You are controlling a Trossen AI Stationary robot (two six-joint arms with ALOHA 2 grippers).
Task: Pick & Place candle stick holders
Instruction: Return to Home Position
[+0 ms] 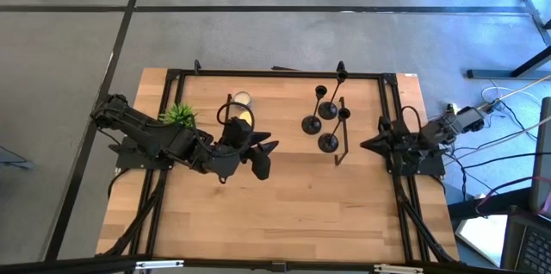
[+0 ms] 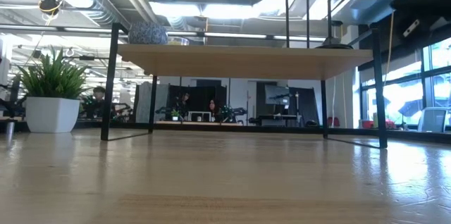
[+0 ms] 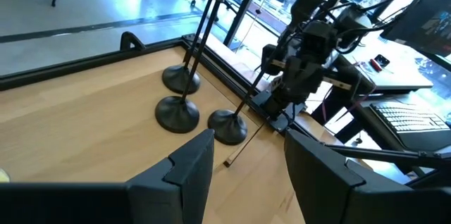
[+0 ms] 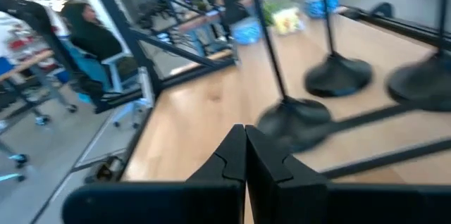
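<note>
Candle stick holders [image 1: 328,142] are standing clustered near the shelf's [image 1: 275,93] right edge. They are probably light, rigid and tippy, so the mid-stem is the best hold. Left gripper [image 1: 263,155] is hovering mid-shelf, fingers apart; right gripper [image 1: 368,145] is moving closed beside that edge.

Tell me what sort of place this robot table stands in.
Probably an open-plan office or lab. Exposed ceiling ducts run overhead, people sit far behind the table, tall windows line one side, and a keyboard lies on a neighbouring desk.
</note>
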